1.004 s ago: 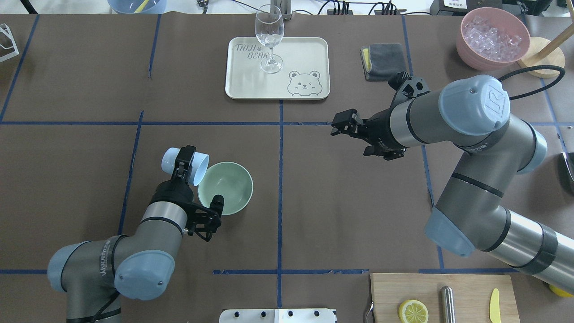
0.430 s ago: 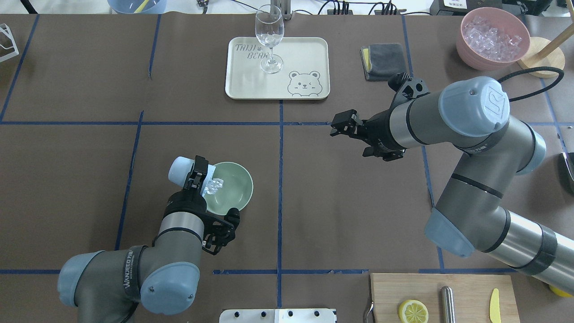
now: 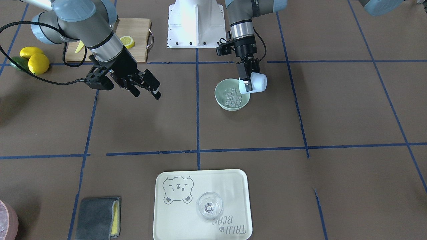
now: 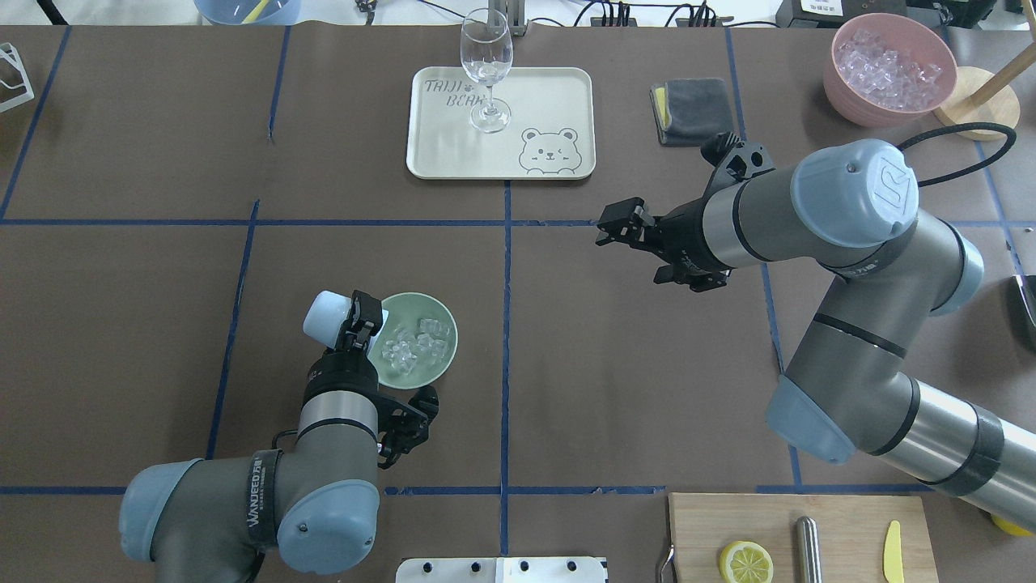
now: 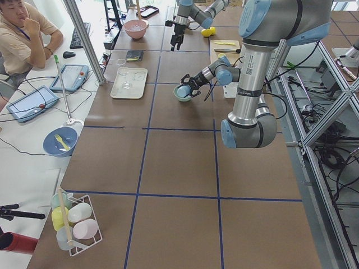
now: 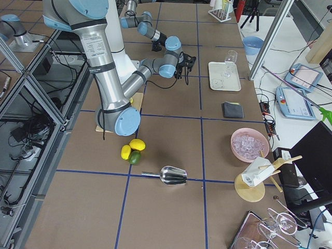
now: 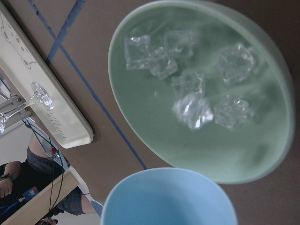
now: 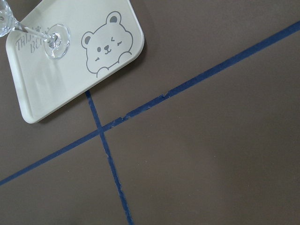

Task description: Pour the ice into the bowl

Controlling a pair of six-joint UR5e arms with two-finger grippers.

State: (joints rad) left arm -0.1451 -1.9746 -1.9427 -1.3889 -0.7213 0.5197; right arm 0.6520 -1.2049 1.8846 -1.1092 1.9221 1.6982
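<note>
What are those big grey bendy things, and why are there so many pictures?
They are two robot arms, each ending in a two-finger claw. All but two of the pictures show the same moment. Cameras look from above, from across the table, from each end of it, and from each wrist. The left claw grips a smooth light blue cup, tipped over a round mint-green bowl. Small clear ice cubes lie in that bowl. The right claw is open, holds nothing, and hangs above the brown table. Farther off are a cream bear tray with a clear wine glass standing on it, and a pink bowl of ice.
</note>
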